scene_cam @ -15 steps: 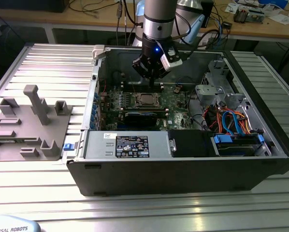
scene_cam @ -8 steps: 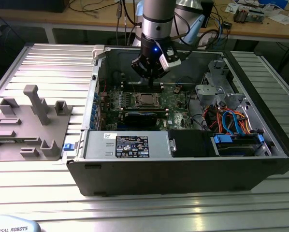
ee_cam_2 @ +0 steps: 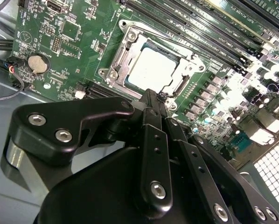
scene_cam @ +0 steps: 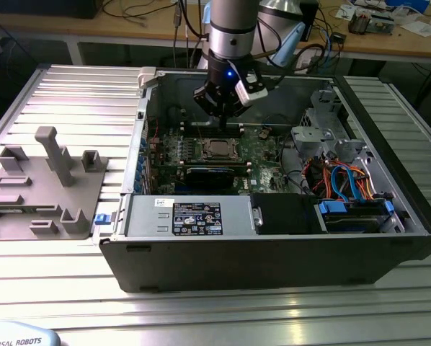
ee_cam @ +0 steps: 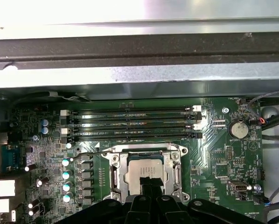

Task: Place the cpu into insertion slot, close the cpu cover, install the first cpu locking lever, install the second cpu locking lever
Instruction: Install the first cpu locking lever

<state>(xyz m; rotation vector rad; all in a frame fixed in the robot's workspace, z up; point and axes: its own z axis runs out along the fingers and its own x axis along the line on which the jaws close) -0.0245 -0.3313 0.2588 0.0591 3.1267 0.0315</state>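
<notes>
Silver-grey cpu sits seated in the insertion slot on the green motherboard inside the open computer case. Cpu cover lies closed flat around it. Gripper hangs directly above the socket edge, fingers pressed together, holding nothing.

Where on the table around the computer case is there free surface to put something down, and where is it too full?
Free: the ribbed metal table behind the grey fixture, left of the open case, and the strip in front of the case. Crowded: inside the case, where the gripper hangs over the cpu, and the cable bundle at the exterior view's right.
</notes>
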